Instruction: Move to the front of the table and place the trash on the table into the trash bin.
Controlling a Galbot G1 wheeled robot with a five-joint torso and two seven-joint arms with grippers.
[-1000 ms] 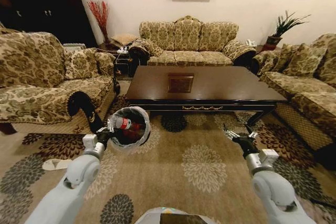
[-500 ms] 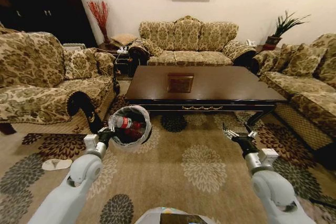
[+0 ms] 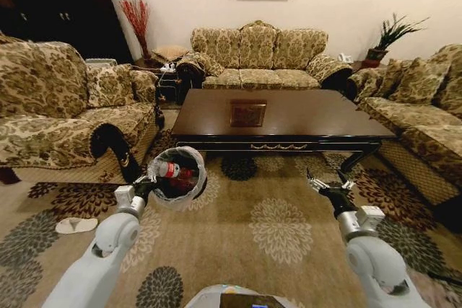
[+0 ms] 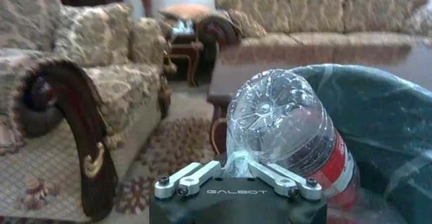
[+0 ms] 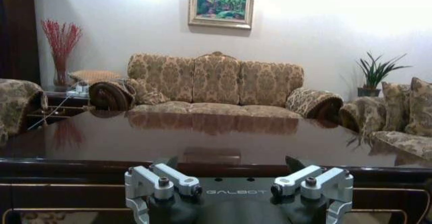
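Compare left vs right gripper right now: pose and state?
The left gripper is shut on the liner at the rim of the trash bin; the right gripper is open and holds nothing.
The left one sits by the table's left front corner, beside the sofa arm; the right one hangs over the carpet facing the table's front edge.
Shared: both are raised ahead of the robot, short of the table.

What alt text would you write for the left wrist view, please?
The left claw grips the liner's edge beside a clear plastic bottle with a red label, bottom end toward the camera, in the lined trash bin. Behind stand a patterned sofa with a dark carved arm and the dark table.
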